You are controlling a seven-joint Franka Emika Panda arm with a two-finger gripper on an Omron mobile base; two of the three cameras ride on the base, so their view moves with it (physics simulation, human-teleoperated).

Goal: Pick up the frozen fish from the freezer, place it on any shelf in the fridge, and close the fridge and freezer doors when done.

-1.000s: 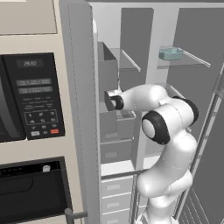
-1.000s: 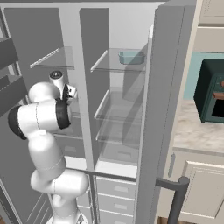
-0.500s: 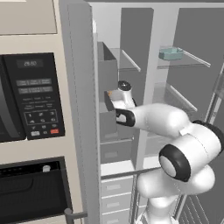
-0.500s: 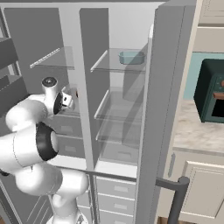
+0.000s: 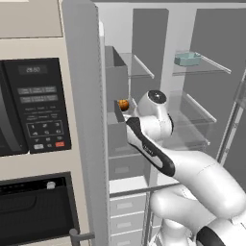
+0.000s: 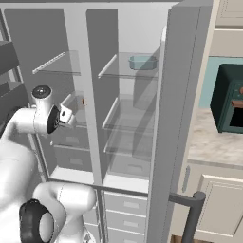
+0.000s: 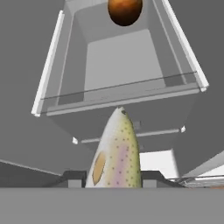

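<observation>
The frozen fish [image 7: 116, 153] is a pale speckled trout with a pink stripe, standing up between my finger tips. My gripper [image 7: 114, 177] is shut on it. The hand [image 5: 126, 114] is inside the freezer [image 5: 120, 72], the narrower left compartment, at mid height, and it also appears in the right base view [image 6: 65, 115]. An orange ball [image 7: 125, 9] lies on a clear glass shelf just beyond the fish. A small teal item [image 5: 187, 58] rests on the fridge's upper glass shelf [image 6: 126, 71]. Both doors stand open: the freezer door [image 5: 84, 120] and the fridge door [image 6: 180, 118].
A black-fronted wall oven [image 5: 33, 105] stands left of the freezer door. Grey drawers [image 5: 126, 211] fill the bottom of the unit. A counter [image 6: 213, 142] with a dark teal appliance [image 6: 230, 99] lies to the right. My white arm [image 5: 192, 173] crosses in front of the lower shelves.
The arm's elbow has swung down and out toward the cameras. The hand has drawn back from the orange ball, with the fish in it.
</observation>
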